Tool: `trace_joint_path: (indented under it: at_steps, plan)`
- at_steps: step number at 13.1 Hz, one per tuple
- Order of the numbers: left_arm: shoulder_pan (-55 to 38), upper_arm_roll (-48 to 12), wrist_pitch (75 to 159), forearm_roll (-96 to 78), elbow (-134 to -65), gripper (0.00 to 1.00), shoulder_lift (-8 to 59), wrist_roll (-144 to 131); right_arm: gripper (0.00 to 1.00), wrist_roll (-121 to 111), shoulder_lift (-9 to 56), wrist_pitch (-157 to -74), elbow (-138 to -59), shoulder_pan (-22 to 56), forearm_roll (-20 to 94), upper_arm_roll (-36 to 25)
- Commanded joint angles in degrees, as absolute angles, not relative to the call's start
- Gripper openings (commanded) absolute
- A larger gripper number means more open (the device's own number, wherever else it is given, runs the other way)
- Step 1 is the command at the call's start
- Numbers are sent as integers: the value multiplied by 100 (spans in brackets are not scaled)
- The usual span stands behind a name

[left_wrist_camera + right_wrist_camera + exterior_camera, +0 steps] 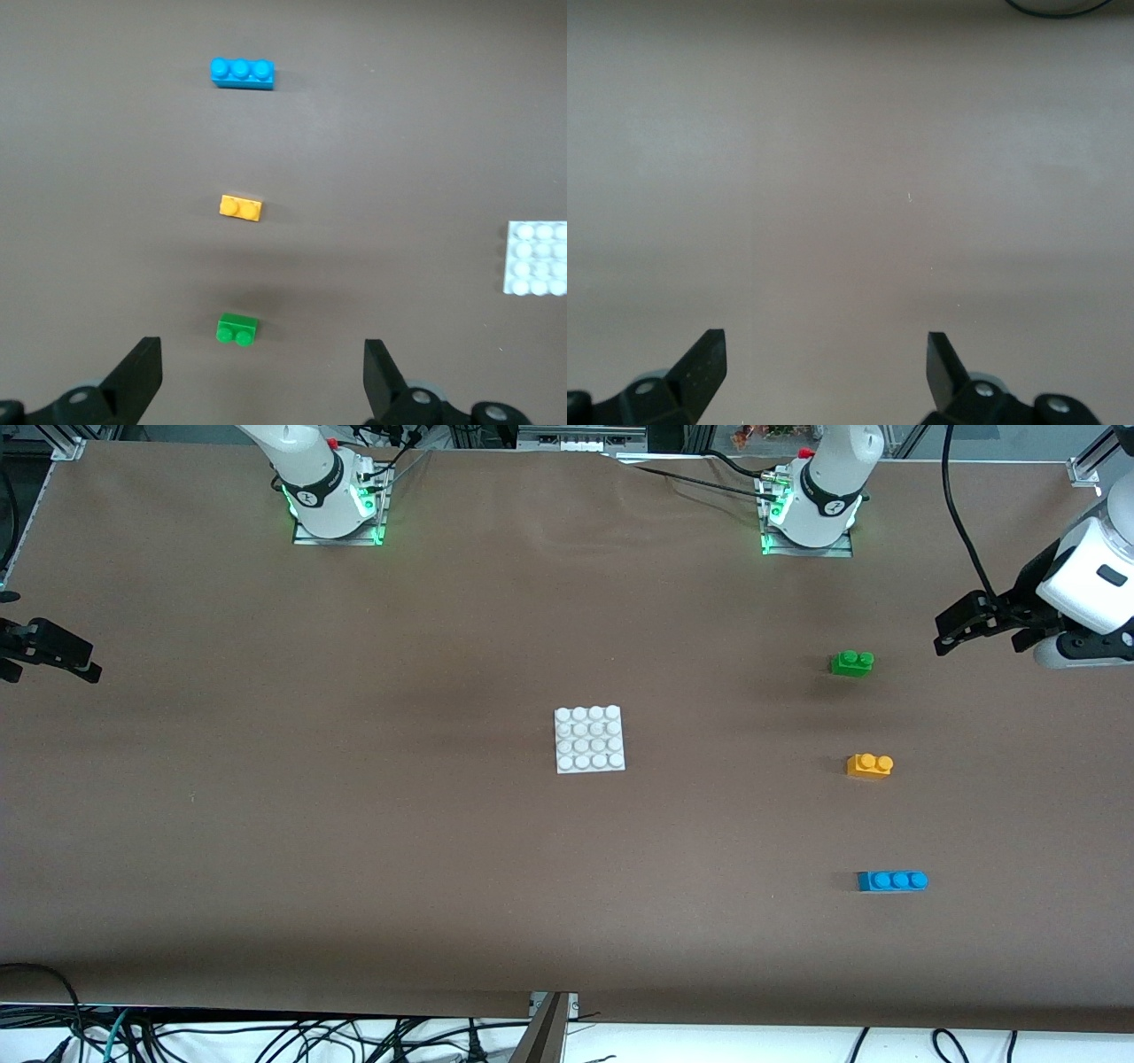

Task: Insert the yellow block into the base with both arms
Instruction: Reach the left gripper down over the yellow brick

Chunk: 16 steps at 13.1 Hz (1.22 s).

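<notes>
The yellow block [870, 765] lies on the table toward the left arm's end, between a green brick [851, 662] and a blue brick [892, 880]. The white studded base [589, 739] sits flat at mid-table with nothing on it. My left gripper [974, 633] hovers open and empty over the table's left-arm end, beside the green brick. In the left wrist view its gripper [261, 350] frames the green brick [237, 329], with the yellow block [241, 207] and the base [538, 258] farther off. My right gripper [62, 657] hangs open and empty over the right arm's end; the right wrist view shows its gripper [824, 341] over bare table.
The blue three-stud brick [242, 73] lies nearest the front camera of the three bricks. The brown table cover [354, 824] spreads wide around the base. Cables hang along the table's front edge [266, 1036].
</notes>
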State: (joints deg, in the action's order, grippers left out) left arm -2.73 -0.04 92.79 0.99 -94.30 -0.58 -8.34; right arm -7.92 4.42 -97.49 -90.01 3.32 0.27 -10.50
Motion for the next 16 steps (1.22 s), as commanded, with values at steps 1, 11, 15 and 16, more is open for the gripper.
trace_joint_path:
  at_steps: [1, 11, 15, 16]
  plan:
    - [34, -18, 9973, 308, -9886, 100, -18, -774, 100, -905, 527, -9659, -8807, 272, -9, -984]
    - [96, 0, 10679, 264, -10696, 100, 966, -556, 100, -940, 580, -9721, -8807, 255, -17, -984]
    - [255, 18, 11247, 237, -10993, 100, 1178, 536, 100, -932, 624, -9729, -8763, 246, -9, -993]
    - [255, 18, 11589, 237, -11230, 100, 1204, 536, 100, -932, 633, -9729, -8754, 246, -9, -984]
